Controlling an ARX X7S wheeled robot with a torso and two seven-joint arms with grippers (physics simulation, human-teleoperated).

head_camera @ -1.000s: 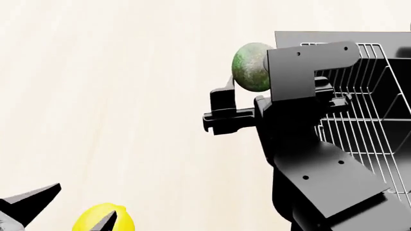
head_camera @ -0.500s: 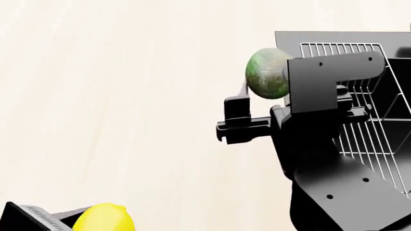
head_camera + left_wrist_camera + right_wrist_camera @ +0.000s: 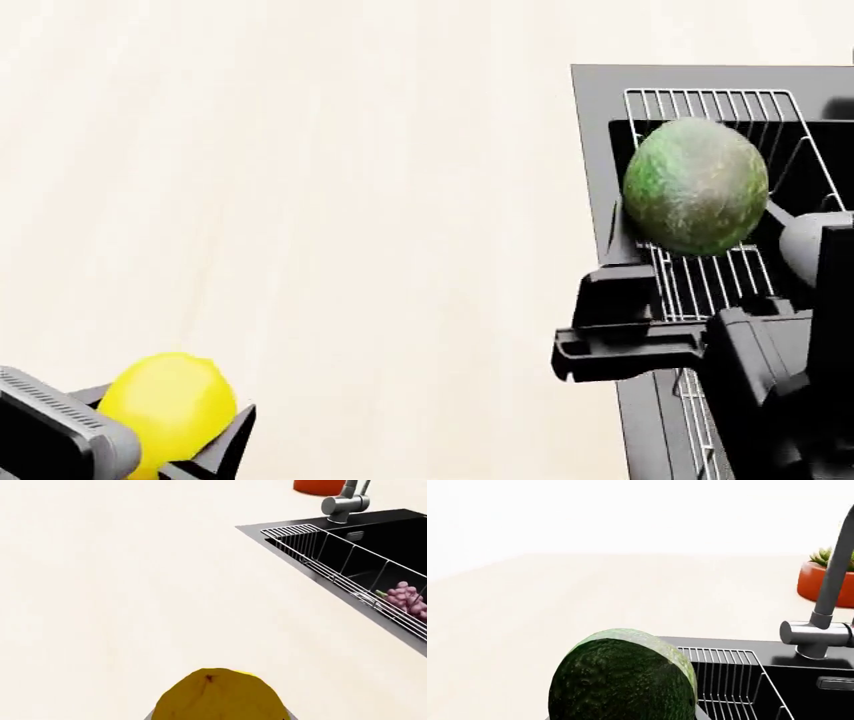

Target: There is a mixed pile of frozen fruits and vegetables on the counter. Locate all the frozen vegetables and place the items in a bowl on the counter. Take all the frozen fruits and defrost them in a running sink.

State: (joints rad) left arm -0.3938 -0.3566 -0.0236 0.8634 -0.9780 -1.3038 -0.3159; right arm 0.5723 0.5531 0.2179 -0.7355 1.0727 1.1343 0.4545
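In the head view my right gripper (image 3: 714, 240) is shut on the mottled green oval (image 3: 695, 185) and holds it above the left end of the black sink (image 3: 595, 110), over the wire rack (image 3: 714, 280). The oval fills the near part of the right wrist view (image 3: 620, 680). My left gripper (image 3: 154, 440) is shut on the yellow lemon (image 3: 163, 402) above the pale counter (image 3: 334, 200); the lemon (image 3: 220, 695) also shows in the left wrist view. A pink bumpy cluster (image 3: 407, 597) lies inside the sink (image 3: 373, 555). The bowl is out of view.
The tall grey faucet (image 3: 827, 610) stands at the sink's back rim, with an orange plant pot (image 3: 820, 582) behind it. The wire rack (image 3: 320, 545) lines the sink's left end. Counter stretches wide to the left of the sink.
My right gripper carried the green oval rightward, from beside the sink to above its left end. My left gripper closed on the lemon and lifted it a little.
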